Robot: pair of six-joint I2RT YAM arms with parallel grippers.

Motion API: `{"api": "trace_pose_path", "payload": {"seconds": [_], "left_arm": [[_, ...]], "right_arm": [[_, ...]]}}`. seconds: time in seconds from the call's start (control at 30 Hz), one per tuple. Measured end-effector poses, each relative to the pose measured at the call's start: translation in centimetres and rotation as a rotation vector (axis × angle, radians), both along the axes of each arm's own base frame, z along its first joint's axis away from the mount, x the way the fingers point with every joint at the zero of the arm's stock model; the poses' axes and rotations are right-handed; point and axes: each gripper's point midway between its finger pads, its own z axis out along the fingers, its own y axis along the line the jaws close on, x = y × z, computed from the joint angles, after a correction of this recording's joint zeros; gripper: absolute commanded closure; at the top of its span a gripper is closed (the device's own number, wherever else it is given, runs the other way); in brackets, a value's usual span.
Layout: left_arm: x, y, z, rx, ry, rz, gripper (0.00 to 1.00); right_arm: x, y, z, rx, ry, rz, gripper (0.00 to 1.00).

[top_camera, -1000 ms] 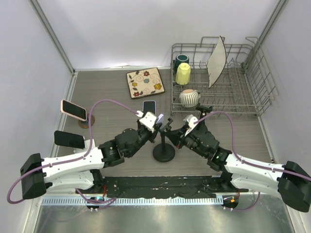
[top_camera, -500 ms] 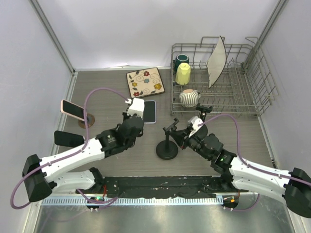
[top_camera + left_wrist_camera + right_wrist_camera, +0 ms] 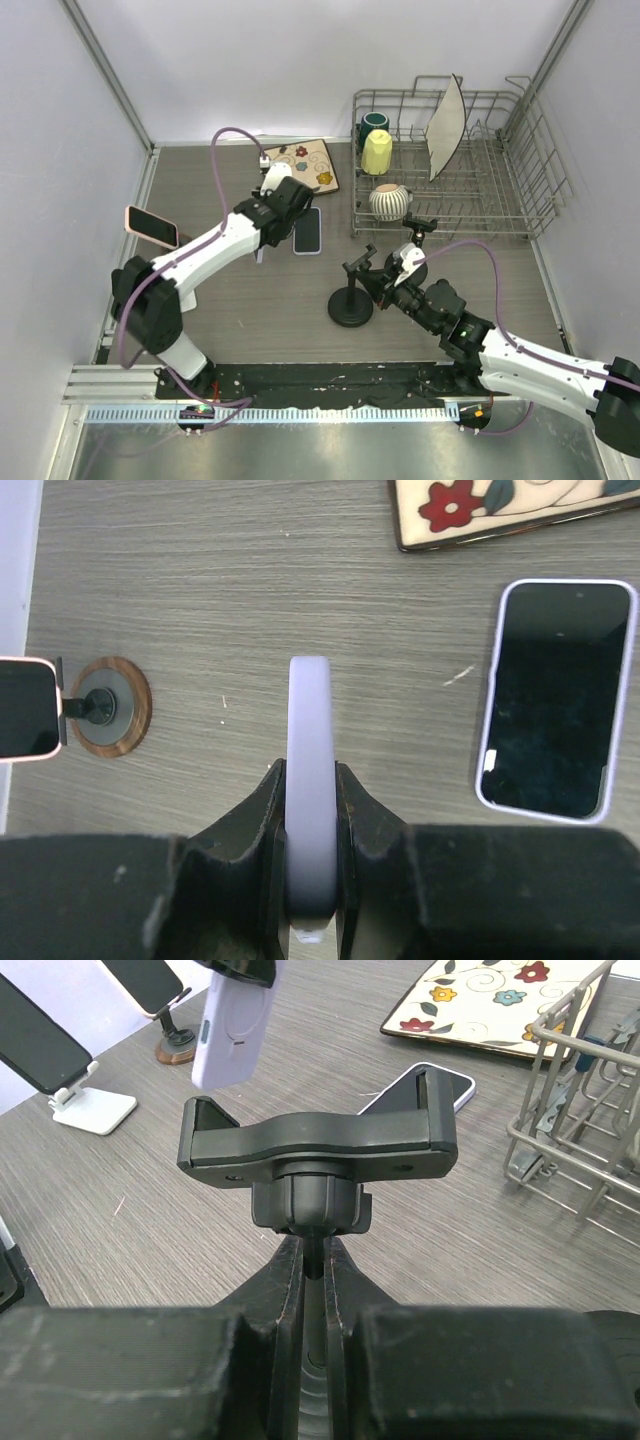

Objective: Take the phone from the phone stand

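Bare table (image 3: 260,300) is seen left of the black stand (image 3: 351,306); the far right is blocked by the dish rack (image 3: 480,190).

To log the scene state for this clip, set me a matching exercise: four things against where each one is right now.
Things
1. phone shown edge-on
2. black stand
3. phone shown screen-up
4. pink-rimmed phone

Places
A. flat on the table, beside the floral plate
B. stem gripped by the right hand, cradle empty
C. propped on the round wooden base
D. clamped in the left hand, above the table

Pairs: 1-D, 2-B, 3-A, 4-C
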Motion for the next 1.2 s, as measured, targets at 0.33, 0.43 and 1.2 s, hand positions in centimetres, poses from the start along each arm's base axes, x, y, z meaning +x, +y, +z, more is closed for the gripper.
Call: {"api": "trace_pose_path", "payload": {"seconds": [0.33,0.43,1.2], "left_arm": [[3.8,0.5,-6.6,0.126,0.218,0.080,1.00],[4.0,0.7,-8.3,0.142,0.268,0.083,0.95],[8.8,0.0,-13.1,0.119,0.372,0.088,0.45]], "right_arm": [[0.0,-0.7,-0.1,-0.007,-0.010,-0.025,0.99],[0.1,-0.8,-0.1,-0.008,-0.012,-0.027,0.99],[0.1,-0.8,-0.1,-0.010,-0.011,-0.029,0.99]]}}
